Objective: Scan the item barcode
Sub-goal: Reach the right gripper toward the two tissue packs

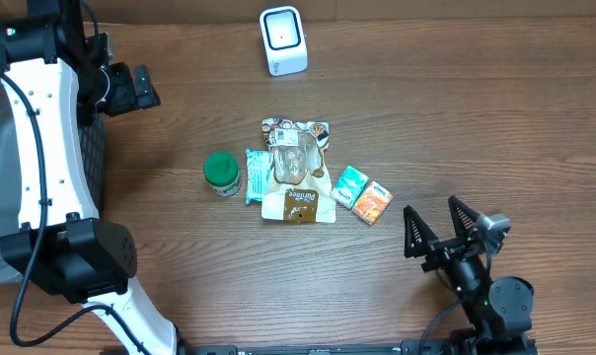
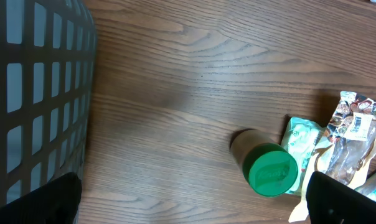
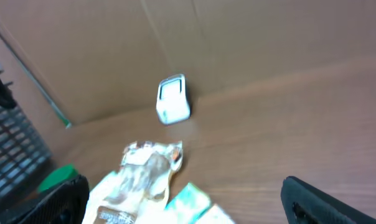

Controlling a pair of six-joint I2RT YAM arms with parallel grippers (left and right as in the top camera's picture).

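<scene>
A white barcode scanner point(image 1: 283, 39) stands at the table's far edge and also shows in the right wrist view point(image 3: 173, 99). Mid-table lies a cluster of items: a green-lidded jar point(image 1: 222, 174) point(image 2: 272, 169), a teal packet point(image 1: 258, 176), a brown-and-white snack pouch point(image 1: 298, 205) with a clear window, a teal box point(image 1: 350, 186) and an orange box point(image 1: 373, 202). My left gripper point(image 1: 145, 87) point(image 2: 194, 205) hovers open at the far left, away from the items. My right gripper point(image 1: 438, 219) point(image 3: 191, 202) is open near the front right, facing the cluster. Neither holds anything.
A dark grid basket point(image 2: 32, 93) point(image 1: 93, 158) stands at the left edge of the table, partly behind my left arm. A cardboard wall point(image 3: 238, 43) backs the table behind the scanner.
</scene>
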